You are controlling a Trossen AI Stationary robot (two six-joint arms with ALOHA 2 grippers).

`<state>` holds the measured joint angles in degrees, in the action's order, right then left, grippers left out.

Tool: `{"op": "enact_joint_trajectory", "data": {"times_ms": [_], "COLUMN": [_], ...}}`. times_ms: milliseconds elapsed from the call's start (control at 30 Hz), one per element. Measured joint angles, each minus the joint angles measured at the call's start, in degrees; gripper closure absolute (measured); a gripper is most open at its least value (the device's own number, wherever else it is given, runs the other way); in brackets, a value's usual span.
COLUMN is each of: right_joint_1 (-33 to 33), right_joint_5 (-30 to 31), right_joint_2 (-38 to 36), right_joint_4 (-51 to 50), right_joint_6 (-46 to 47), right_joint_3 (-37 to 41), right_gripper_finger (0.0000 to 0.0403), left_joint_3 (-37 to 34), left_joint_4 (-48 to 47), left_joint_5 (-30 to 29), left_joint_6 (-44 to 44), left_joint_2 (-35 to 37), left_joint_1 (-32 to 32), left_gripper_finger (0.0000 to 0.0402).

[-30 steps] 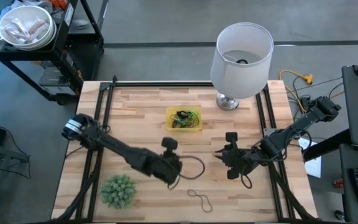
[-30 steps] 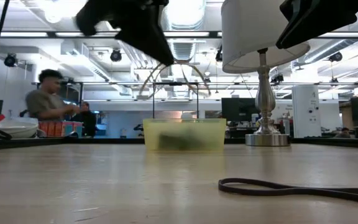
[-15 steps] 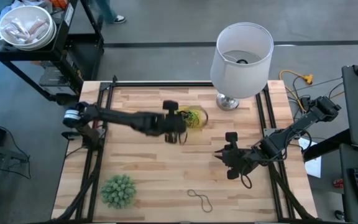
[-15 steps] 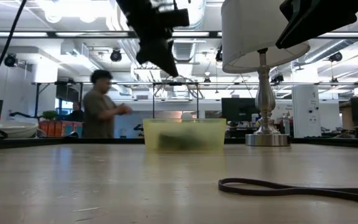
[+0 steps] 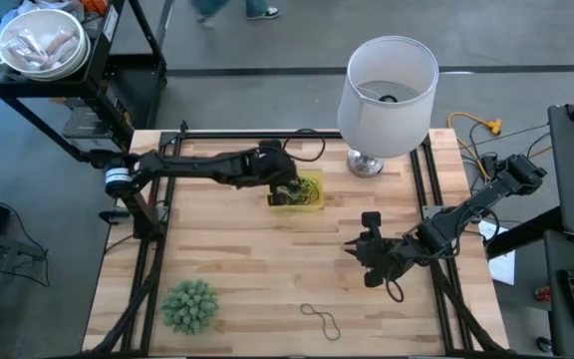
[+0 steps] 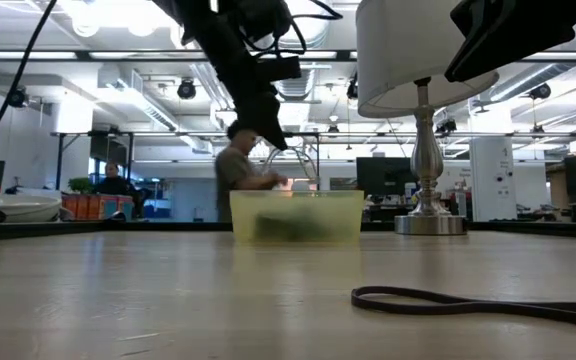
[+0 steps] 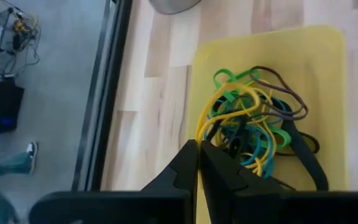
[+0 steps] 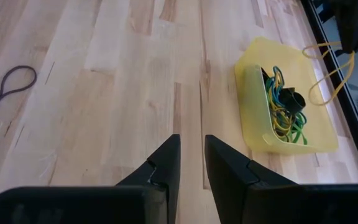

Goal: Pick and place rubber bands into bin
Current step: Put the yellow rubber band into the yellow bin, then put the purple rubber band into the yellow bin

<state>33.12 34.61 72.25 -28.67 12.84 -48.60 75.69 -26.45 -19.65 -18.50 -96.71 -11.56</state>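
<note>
Left gripper [image 5: 289,188] pinched on a limp tan band [image 8: 328,73] over the bin [image 5: 312,202]; light, floppy, springy, likely to snag, best nipped mid-strand.

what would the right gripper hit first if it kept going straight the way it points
Probably nothing close by: the right gripper points across bare wooden table. The yellow bin sits to one side of that line and the dark rubber band to the other, though depth is hard to judge.
</note>
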Motion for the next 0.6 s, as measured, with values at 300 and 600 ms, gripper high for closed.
{"op": "enact_joint_trajectory", "data": {"times_ms": [300, 600], "right_joint_1": [0.0, 0.0], "right_joint_5": [0.0, 0.0], "right_joint_2": [0.0, 0.0], "right_joint_4": [0.2, 0.4], "right_joint_6": [0.0, 0.3], "right_joint_3": [0.0, 0.1], "right_gripper_finger": [0.0335, 0.0335], "left_joint_3": [-1.1, -1.1], "left_joint_4": [1.9, 1.6], "left_joint_5": [1.4, 1.5], "left_joint_6": [-0.3, 0.4], "left_joint_2": [0.0, 0.2], "left_joint_1": [-0.1, -0.1], "left_gripper_finger": [0.0378, 0.0307]}}
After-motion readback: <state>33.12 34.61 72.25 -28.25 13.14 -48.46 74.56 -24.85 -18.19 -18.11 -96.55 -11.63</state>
